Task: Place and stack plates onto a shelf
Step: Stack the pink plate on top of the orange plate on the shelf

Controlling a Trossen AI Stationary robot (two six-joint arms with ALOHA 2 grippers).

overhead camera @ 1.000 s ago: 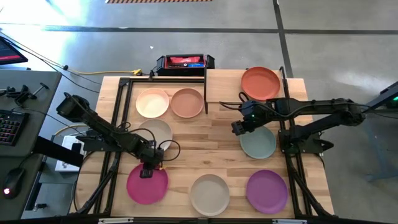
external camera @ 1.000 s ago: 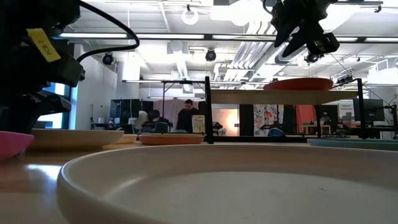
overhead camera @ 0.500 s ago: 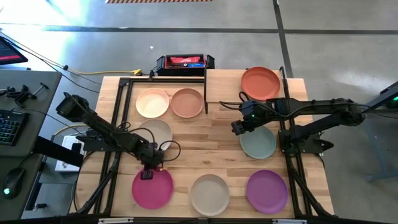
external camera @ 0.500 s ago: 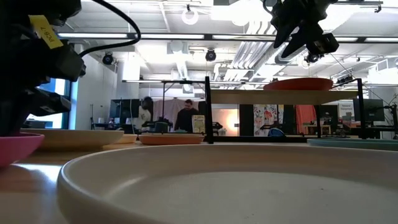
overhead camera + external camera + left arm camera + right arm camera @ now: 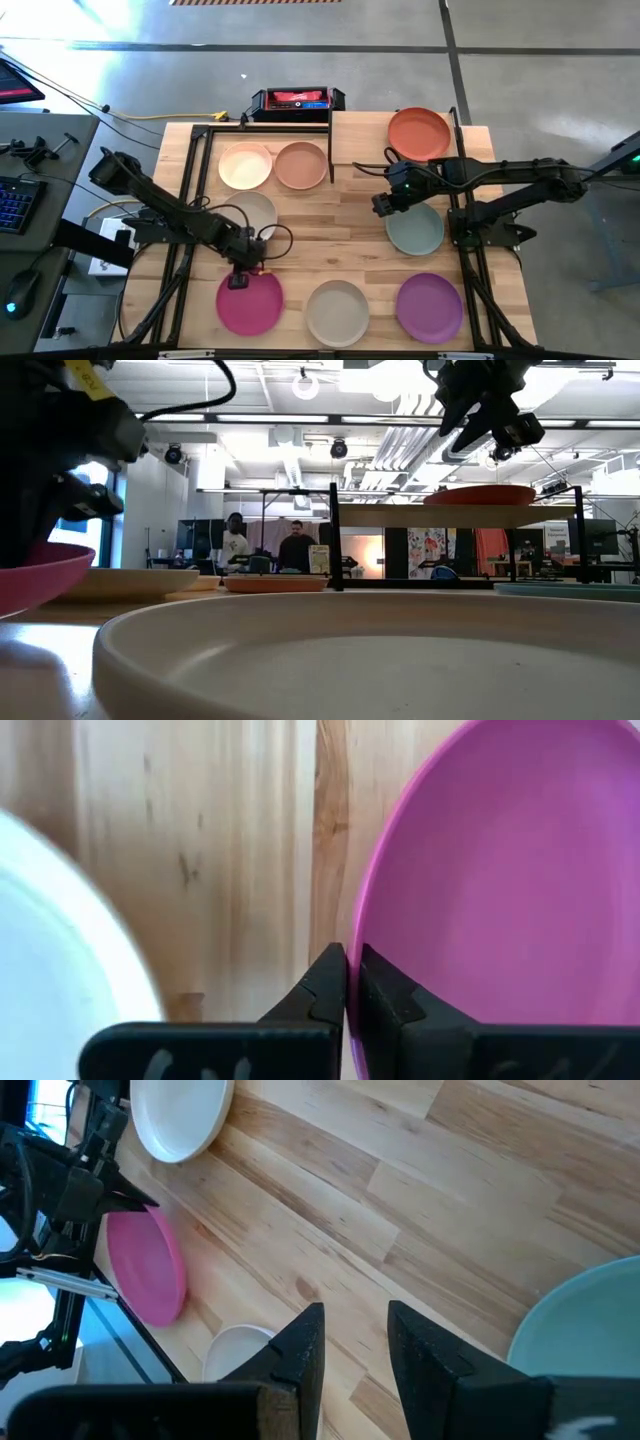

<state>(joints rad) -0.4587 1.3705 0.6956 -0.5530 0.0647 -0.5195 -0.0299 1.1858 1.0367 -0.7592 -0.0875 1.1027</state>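
My left gripper [image 5: 240, 279] is shut on the magenta plate [image 5: 250, 305] near the table's near-left corner; the plate also shows in the left wrist view [image 5: 500, 870] and at the left of the low view [image 5: 30, 575]. My right gripper [image 5: 383, 206] is open and hovers in mid-air beside the sage green plate [image 5: 415, 228], which lies flat on the table. The shelf [image 5: 360, 140] stands at the far edge, and an orange-red plate [image 5: 420, 133] rests flat on its right half. My left gripper pinches the magenta plate's rim [image 5: 356, 955] at its far edge, one finger on the inner face and one on the outer face. The fingers come from above, pointing down. The plate is tilted, gripped rim raised; whether its near edge touches the table I cannot tell.
A cream plate [image 5: 245, 165] and a peach plate [image 5: 300, 165] lie left of the shelf. An off-white plate [image 5: 257, 212] lies beside my left arm. A beige plate [image 5: 337, 312] and a purple plate [image 5: 429, 307] lie along the near edge. A black-and-red box [image 5: 297, 100] sits beyond the far edge.
My left gripper has moved a little toward the table's right and near edges with the magenta plate, which slid along with it. The plate's gripped far rim has tipped up higher in the low view. The right arm has kept still.
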